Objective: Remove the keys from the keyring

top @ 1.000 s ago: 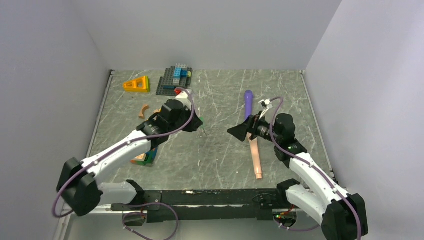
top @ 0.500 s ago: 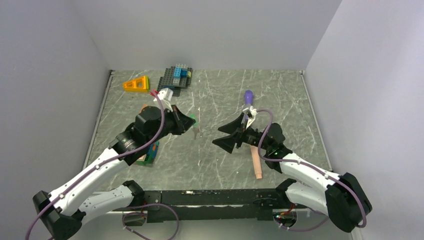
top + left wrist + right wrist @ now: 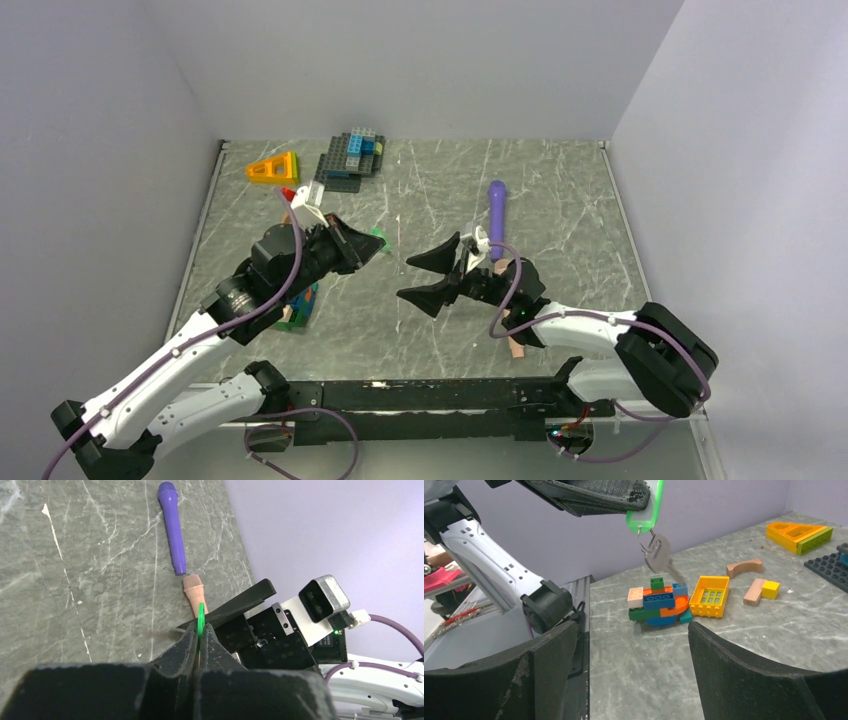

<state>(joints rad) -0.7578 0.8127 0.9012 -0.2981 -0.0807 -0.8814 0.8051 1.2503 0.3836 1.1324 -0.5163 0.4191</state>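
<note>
My left gripper (image 3: 378, 244) is shut on a green plastic tag (image 3: 200, 614), held up above the table. In the right wrist view the tag (image 3: 644, 511) sticks out of the left fingers (image 3: 594, 495). A small wire keyring (image 3: 643, 534) hangs below it, and a greyish metal key (image 3: 660, 556) dangles from the ring. I see only this one key. My right gripper (image 3: 406, 279) is open, a short way right of the tag and pointing at it. Nothing lies between its fingers (image 3: 631, 625), and the key hangs ahead of and above them.
A cluster of coloured bricks (image 3: 659, 602) and a yellow brick (image 3: 710, 596) lie on the table under the key. An orange wedge (image 3: 273, 167) and a grey baseplate (image 3: 350, 158) sit at the back left. A purple toy microphone and a peach one (image 3: 515, 345) lie on the right.
My right gripper has swung left toward the hanging key and stays open. The left arm has shifted slightly left and lifted, still shut on the green tag.
</note>
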